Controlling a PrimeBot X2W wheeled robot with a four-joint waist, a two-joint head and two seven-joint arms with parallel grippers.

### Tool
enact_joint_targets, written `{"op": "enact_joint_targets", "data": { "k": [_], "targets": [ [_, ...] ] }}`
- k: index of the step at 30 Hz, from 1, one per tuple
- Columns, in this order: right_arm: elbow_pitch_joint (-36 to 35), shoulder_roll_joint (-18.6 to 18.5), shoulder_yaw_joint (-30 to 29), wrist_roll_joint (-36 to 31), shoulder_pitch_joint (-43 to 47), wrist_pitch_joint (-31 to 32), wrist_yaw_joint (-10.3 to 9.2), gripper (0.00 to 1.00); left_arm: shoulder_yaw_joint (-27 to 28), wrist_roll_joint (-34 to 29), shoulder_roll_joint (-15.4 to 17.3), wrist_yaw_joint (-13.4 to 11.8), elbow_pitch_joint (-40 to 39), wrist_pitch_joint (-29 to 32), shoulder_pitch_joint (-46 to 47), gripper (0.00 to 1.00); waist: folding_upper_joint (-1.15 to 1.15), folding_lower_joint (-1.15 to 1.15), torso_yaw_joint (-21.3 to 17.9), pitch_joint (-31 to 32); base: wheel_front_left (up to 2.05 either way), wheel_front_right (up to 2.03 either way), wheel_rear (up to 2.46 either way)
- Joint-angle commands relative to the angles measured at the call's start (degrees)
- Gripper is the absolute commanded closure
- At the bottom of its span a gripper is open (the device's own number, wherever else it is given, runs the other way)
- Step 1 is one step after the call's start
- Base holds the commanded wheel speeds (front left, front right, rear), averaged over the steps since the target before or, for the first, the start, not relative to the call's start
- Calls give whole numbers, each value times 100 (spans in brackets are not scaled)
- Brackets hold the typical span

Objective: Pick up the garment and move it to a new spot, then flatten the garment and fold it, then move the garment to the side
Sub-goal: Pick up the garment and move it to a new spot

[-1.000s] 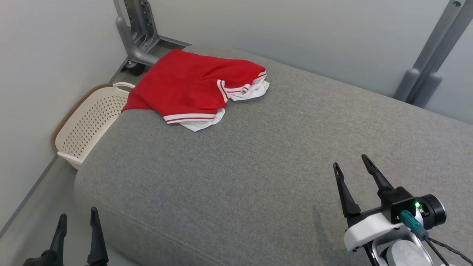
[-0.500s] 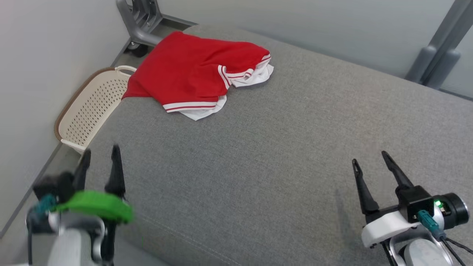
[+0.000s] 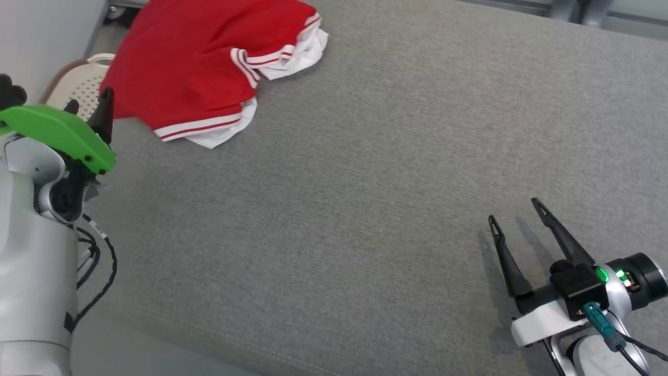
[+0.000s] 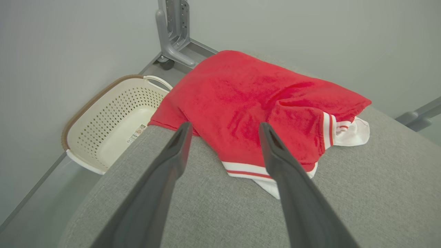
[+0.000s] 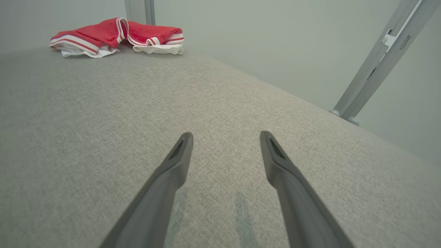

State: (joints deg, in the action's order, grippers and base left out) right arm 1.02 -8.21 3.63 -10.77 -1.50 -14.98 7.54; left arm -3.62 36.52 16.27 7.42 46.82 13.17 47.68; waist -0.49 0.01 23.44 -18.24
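Note:
The garment [image 3: 198,62] is red with white striped trim and lies crumpled at the far left corner of the grey cushioned surface [image 3: 339,209], one edge hanging over the left side. In the head view my left gripper [image 3: 88,102] is raised at the left edge, open, just short of the garment's near left edge. The left wrist view looks along the open left gripper [image 4: 224,125] at the garment [image 4: 248,86], with nothing between the fingers. My right gripper [image 3: 514,211] hovers open over bare cushion at the near right, far from the garment [image 5: 103,32].
A cream perforated basket [image 4: 113,117] stands on the floor beside the cushion's left edge, below the overhanging garment. A grey metal stand [image 4: 174,31] rises behind it. Another grey post [image 5: 379,65] stands beyond the far right edge. Pale walls close off the left and back.
My left arm has reached forward to the garment's near edge. The head camera has tilted down, shifting the whole picture. The right gripper has sunk towards the cushion.

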Motion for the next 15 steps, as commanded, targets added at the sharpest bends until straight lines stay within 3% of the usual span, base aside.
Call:
{"op": "enact_joint_targets", "data": {
  "k": [1, 7, 15],
  "targets": [
    [-60, -42, -3, -10, -10, 11, -10, 0, -16, 70, 83, 10, 40, 41, 130, 0, 49, -1, -835, -754, 0, 0, 0],
    [-682, 49, -133, -95, 206, 122, -9, 0, -316, 704, 438, 6, 598, 38, 534, 0, 49, -1, -1303, -1131, 0, 0, 0],
    [-1433, 108, -382, -185, 485, 301, -9, 0, -573, 1355, 480, 6, 1148, -70, 750, 0, 49, -1, -1501, -1477, 0, 0, 0]
  ]
}}
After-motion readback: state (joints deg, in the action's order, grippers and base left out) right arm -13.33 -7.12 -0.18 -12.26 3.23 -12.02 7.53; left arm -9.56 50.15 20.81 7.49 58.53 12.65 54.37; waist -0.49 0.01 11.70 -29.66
